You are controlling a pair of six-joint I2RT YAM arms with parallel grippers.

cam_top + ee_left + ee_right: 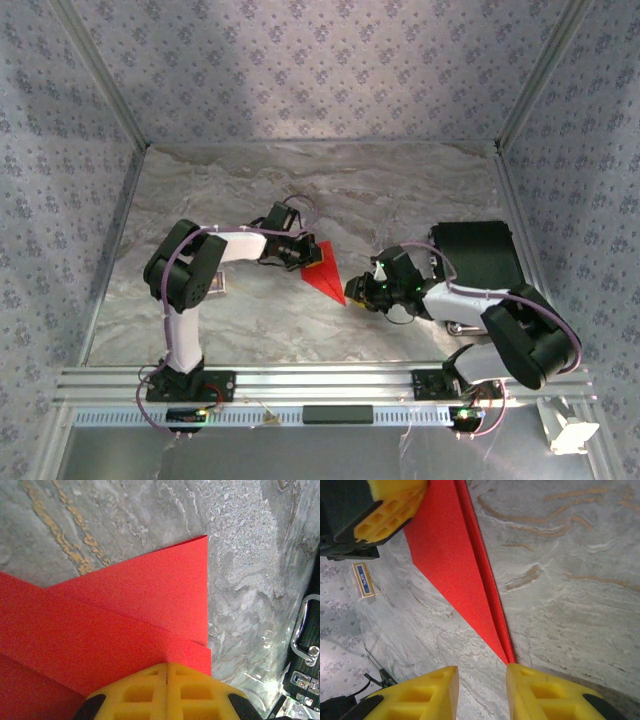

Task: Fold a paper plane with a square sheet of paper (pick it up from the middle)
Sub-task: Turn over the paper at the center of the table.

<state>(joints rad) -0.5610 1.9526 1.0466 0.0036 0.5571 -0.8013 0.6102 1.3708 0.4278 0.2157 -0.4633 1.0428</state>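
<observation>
Card [364, 579] and black case [478, 255] flank paper plane [325, 270].

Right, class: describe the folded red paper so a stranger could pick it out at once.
On the grey marbled table, look at the middle, left of the black case. There lies a bright red paper dart, folded to a long narrow point; the small printed card is rectangular, not red.

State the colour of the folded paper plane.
The paper plane is plain bright red, clearest in the right wrist view.
</observation>
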